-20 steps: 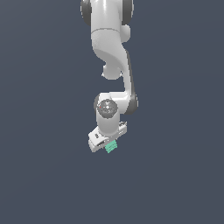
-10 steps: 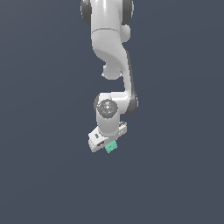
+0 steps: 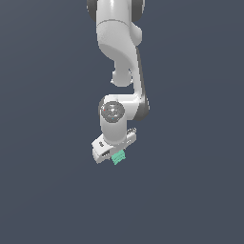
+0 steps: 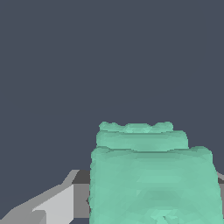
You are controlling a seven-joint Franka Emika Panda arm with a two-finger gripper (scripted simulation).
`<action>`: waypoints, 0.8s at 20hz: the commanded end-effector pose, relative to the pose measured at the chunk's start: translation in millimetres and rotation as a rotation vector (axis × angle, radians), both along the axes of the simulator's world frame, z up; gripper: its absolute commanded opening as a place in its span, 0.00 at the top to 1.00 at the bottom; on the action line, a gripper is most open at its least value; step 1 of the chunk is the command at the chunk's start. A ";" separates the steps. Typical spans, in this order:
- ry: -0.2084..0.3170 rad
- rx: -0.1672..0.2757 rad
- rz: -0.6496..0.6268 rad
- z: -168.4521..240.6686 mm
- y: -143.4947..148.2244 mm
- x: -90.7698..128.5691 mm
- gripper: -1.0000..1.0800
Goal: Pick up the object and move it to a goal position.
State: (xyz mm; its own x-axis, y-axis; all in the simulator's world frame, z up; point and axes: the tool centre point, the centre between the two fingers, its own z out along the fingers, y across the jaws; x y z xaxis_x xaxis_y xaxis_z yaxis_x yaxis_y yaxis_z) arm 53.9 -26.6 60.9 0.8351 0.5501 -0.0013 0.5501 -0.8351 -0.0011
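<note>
My hand hangs a little below the middle of the exterior view, at the end of my white arm, which comes down from the top edge. The green object sticks out from the underside of the hand, toward the lower right of it, so I judge that I am pinching it between my fingers and carrying it clear of any surface. The fingers themselves are mostly hidden behind the palm there, so the pinch is probably firm, but I cannot see the contact itself.

In the wrist view the object fills the lower right of the frame, its wavy ridged edges stacked in steps, with one pale grey finger showing at the lower left beside it. It sits that close to the lens because it is held right under the wrist.

No goal marker shows in either view, only flat dark grey background, so I cannot say how far I am from the goal.
</note>
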 end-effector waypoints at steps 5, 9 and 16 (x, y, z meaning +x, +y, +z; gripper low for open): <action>-0.002 0.000 0.000 54.8 -21.5 0.6 1.00; -0.002 0.000 0.000 99.0 -38.8 0.9 1.00; -0.002 0.001 0.001 177.6 -69.6 2.4 1.00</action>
State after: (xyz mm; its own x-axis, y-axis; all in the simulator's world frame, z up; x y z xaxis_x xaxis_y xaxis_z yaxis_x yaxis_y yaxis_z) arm 56.5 -89.7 221.4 0.8350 0.5502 0.0010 0.5502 -0.8350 -0.0002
